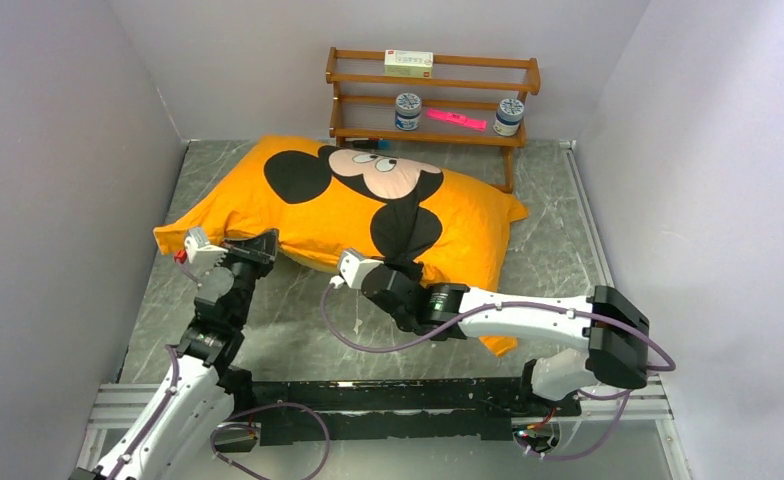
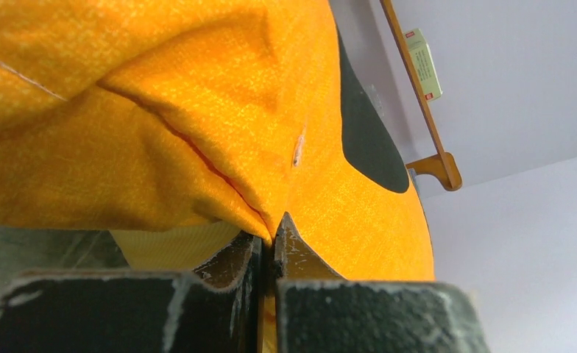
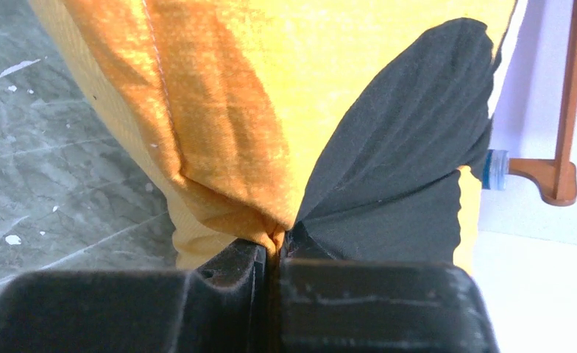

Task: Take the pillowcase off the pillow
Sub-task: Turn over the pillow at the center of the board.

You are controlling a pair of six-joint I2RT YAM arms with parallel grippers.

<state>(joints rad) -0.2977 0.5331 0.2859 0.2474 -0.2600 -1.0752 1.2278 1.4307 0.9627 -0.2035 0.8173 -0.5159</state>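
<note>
The orange-yellow fabric pillowcase [image 1: 338, 215] with a Mickey Mouse print is laid across the frame's centre; folds of it are pinched tight by the left gripper [image 2: 274, 234] and the right gripper [image 3: 277, 246].

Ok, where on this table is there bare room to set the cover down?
Bare table lies between the left arm and right arm, bordered by the pillowcase and the base rail; another strip runs between the pillowcase and the right wall. The middle is crowded, and the shelf fills the back.
</note>
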